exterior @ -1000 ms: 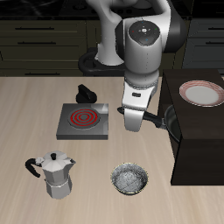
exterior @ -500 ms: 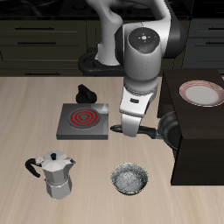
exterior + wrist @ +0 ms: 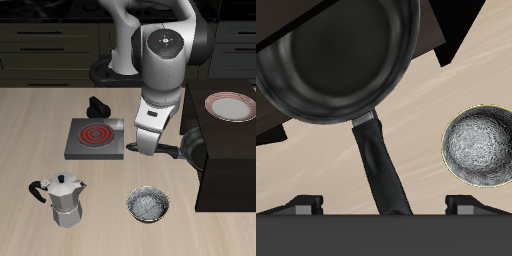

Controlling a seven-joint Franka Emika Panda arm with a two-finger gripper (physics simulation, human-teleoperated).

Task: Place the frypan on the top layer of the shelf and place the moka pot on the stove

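The black frypan (image 3: pixel 193 150) is partly inside the open left side of the dark shelf (image 3: pixel 230 160), below its flat top; whether it rests on the table is unclear. In the wrist view the frypan (image 3: pixel 341 55) fills only the upper left of the frame. Its long handle (image 3: pixel 381 165) runs back between my fingers. My gripper (image 3: pixel 160 150) (image 3: pixel 386 205) is open, its fingers (image 3: pixel 301 205) wide apart on either side of the handle without touching it. The silver moka pot (image 3: pixel 62 198) stands near the table's front edge. The grey stove (image 3: pixel 95 138) with the red coil lies farther back.
A small silvery bowl (image 3: pixel 148 205) (image 3: pixel 484 145) sits on the table near the front edge, close to the pan's handle. A pink-rimmed plate (image 3: pixel 228 105) lies on the shelf top. A small black object (image 3: pixel 98 105) sits behind the stove.
Over the last second my arm came down and toward the table's front, and the frypan dropped lower at the shelf's open side. In the last half second only my hand moved slightly.
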